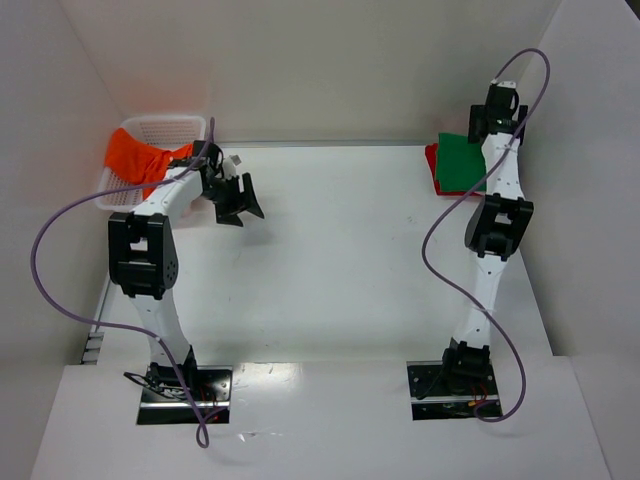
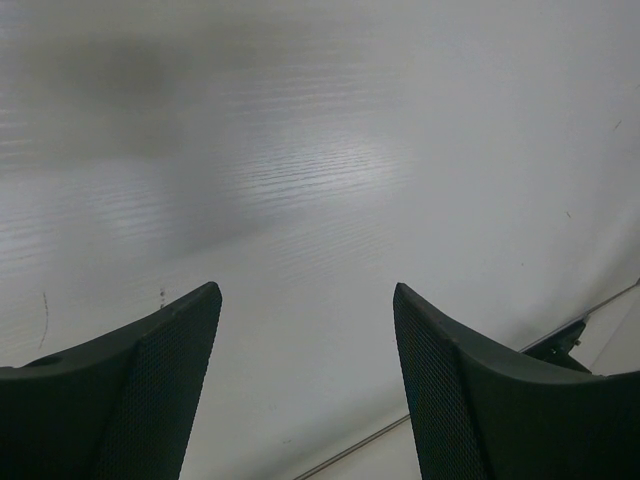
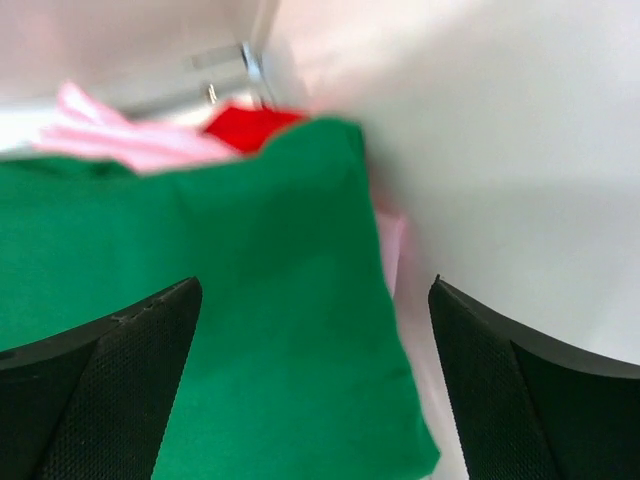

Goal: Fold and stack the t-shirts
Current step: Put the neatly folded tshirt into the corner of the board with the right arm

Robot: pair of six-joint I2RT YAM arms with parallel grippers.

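Green shirt: folded, atop red shirt and pink shirt, table's 2 o'clock. Orange shirt: crumpled in basket, 10 o'clock. Right claw: spread wide above the stack, apparently empty. Left claw: spread, empty.

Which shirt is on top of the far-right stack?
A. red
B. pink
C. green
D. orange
C: the green shirt covers the pile, with the pink shirt and red shirt peeking out beneath it; the orange shirt is over at the basket.
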